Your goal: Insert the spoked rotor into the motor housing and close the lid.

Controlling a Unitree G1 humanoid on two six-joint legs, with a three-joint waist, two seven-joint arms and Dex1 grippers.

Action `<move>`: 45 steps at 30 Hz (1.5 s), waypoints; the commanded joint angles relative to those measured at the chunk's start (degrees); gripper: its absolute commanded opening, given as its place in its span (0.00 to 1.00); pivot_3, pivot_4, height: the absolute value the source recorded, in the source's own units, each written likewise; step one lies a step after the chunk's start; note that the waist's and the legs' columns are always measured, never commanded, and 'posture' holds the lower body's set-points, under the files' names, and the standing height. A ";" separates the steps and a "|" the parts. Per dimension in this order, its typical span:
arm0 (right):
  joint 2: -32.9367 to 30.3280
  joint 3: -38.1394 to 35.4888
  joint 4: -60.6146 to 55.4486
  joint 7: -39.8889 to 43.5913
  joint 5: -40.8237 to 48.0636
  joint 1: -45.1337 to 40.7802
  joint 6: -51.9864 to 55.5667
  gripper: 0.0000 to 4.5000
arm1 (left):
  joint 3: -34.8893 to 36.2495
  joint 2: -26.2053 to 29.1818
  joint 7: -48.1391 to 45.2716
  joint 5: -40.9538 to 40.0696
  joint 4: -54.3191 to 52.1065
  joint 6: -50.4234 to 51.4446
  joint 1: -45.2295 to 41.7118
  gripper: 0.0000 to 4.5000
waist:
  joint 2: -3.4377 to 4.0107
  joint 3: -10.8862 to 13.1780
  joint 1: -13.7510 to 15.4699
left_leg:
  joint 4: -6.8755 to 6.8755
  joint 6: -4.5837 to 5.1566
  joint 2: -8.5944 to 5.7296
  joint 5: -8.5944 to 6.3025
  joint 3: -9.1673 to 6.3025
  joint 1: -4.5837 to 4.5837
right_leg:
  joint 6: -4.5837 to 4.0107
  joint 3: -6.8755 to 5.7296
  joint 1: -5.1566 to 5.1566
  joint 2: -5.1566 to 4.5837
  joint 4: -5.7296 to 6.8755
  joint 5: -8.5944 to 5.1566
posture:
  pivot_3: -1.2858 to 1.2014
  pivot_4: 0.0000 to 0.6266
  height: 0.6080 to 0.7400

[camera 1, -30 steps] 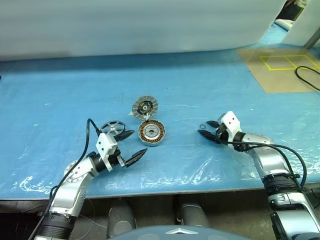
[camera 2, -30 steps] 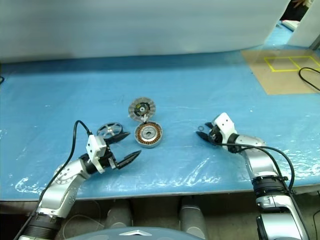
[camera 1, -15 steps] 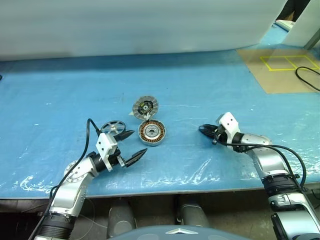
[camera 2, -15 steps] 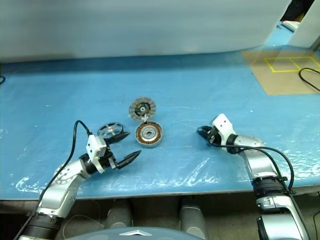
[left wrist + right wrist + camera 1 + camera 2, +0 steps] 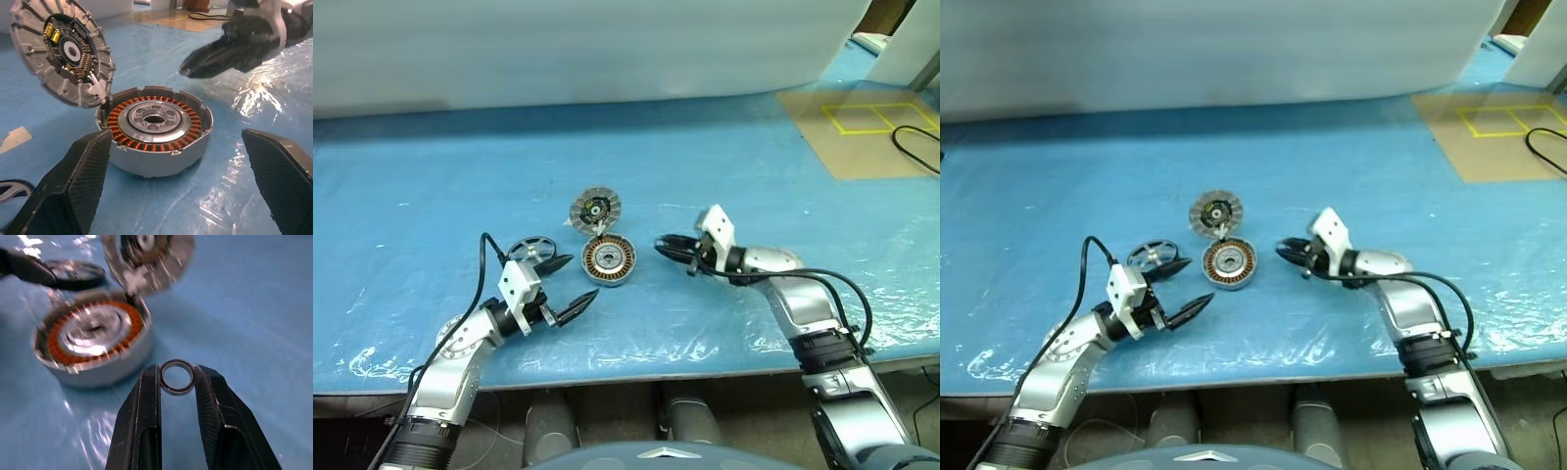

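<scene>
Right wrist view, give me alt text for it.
The right tool pinches a small metal ring between its two black fingers, above blue sheeting. Behind it sits the open motor housing with copper windings, its lid tilted up.

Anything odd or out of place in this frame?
Yes: the right gripper holds a small metal ring near the open housing, not the rotor, which lies on the table beside the open left gripper.
</scene>
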 commanded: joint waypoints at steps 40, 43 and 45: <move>5.96 14.42 15.32 7.54 -10.85 -12.84 -6.48 0.13 | 3.68 1.81 5.06 0.30 -9.44 -0.03 8.00 1.00 | -0.02 0.00 -0.03 | 0.12 -0.06 0.03 0.04 0.00 0.07 | -0.01 -0.02 0.05 -0.01 0.16 0.00 | 0.52 0.24 1.00; 6.08 14.34 15.63 7.53 -11.18 -12.82 -6.72 0.13 | 3.73 1.83 5.12 0.31 -9.62 0.03 8.19 1.00 | -0.02 0.00 -0.04 | 0.14 -0.06 0.03 0.03 0.00 0.10 | -0.01 -0.01 0.06 -0.01 0.22 0.00 | 0.52 0.24 1.00; 6.10 14.35 15.83 7.55 -11.36 -12.87 -6.81 0.13 | 3.77 1.83 5.18 0.31 -9.65 0.05 8.22 1.00 | -0.02 0.00 -0.03 | 0.16 -0.06 0.03 0.03 0.00 0.10 | -0.01 -0.01 0.06 -0.01 0.26 0.00 | 0.52 0.24 1.00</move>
